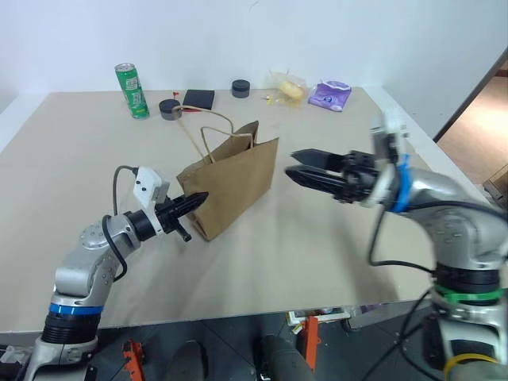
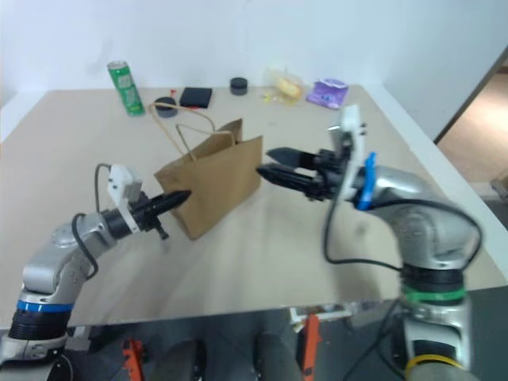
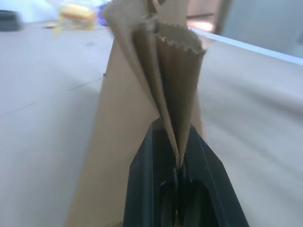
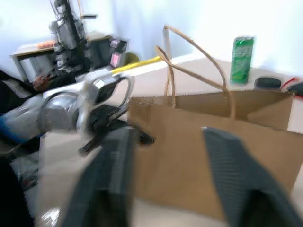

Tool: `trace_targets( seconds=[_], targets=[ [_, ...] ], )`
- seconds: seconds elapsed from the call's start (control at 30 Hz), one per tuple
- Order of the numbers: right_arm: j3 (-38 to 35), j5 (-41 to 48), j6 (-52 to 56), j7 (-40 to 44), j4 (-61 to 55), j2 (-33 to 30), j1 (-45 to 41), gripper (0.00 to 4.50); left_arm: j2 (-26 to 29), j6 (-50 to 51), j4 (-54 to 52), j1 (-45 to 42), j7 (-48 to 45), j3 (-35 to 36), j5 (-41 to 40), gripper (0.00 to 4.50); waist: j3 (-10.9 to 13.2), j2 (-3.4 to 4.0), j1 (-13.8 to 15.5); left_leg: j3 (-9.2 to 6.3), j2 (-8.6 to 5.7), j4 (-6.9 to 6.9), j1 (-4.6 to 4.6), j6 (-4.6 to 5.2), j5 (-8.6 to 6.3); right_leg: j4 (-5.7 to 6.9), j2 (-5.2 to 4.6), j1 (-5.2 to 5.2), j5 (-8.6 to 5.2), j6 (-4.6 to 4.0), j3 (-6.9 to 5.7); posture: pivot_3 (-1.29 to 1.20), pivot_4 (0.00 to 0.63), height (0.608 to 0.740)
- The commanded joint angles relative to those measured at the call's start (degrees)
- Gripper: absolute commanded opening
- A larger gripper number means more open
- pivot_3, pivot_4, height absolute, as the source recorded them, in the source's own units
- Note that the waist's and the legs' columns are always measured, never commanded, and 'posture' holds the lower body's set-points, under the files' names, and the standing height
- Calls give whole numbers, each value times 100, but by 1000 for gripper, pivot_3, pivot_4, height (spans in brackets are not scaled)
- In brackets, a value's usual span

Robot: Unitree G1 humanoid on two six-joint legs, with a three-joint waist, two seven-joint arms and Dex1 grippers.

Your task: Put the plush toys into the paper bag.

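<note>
Bag (image 1: pixel 234 184) upright mid-bench (image 1: pixel 317 246), mouth open at top, cord handles (image 1: pixel 208 135) rising above the rim. Left hand (image 1: pixel 196 202) pressed together on the bag's near side fold, pinching the paper edge; in left wrist view, fold caught between the two black fingers (image 3: pixel 147 189). Right hand (image 1: pixel 295 168) level and spread, just beside the bag's far end, apart from the paper, holding nothing; in right wrist view, fingers (image 4: pixel 236 184) wide with the bag's broad side ahead. Beyond the bag, near the bench's back edge: green can (image 1: pixel 132 90), yellow plush (image 1: pixel 291 89), purple pouch (image 1: pixel 330 95). Bear plush not made out.
</note>
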Motion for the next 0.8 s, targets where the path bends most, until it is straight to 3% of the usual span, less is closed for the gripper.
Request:
trace_targets(
  seconds=[0.03, 0.27, 0.53, 0.63, 0.73, 0.8],
  targets=[
    [-383, 327, 177, 949, 232, -1011, 12, 4379, 441, 75, 2, -341, -1169, 40, -484, 0, 3, 3, -7, -1, 1, 0, 2, 3, -2, 1, 3, 2, -2, -3, 1, 0, 150, 740],
    [-120, 79, -64, 1688, 672, -1864, -114, 4453, 1246, 123, 305, -665, -2798, -493, -401, 0, 5, 8, -36, 4, 4, -3, 18, 5, -3, 2, 8, 4, -4, -6, 6, 0, 150, 740],
    [-131, 109, -74, 1970, 701, -2161, -90, 4453, 1189, -640, 791, -648, -3128, -803, 266, 0, 7, 7, -28, 10, 3, -1, 13, 2, -7, -1, 4, 2, -6, -3, 12, 0, 150, 740],
    [-150, 177, -7, 1902, 635, -2130, -98, 4500, 1142, -593, 616, -486, -3047, -768, 240, 811, 7, 8, -29, 10, 5, -2, 13, 1, -9, -1, 4, 2, -8, -4, 12, 0, 150, 740],
    [-137, 203, 15, 1862, 606, -2118, -116, 4500, 1165, -449, 330, -386, -2852, -623, 143, 2187, 7, 8, -22, 10, 6, -2, 12, 0, -10, -1, 4, 1, -8, -3, 11, 0, 150, 740],
    [-125, 194, 3, 1858, 615, -2132, -118, 4500, 1288, -15, -16, -360, -2656, -371, -191, 2695, 8, 7, -19, 10, 5, -1, 12, 0, -10, -1, 4, 2, -8, -3, 12, 0, 150, 740]
  ],
)
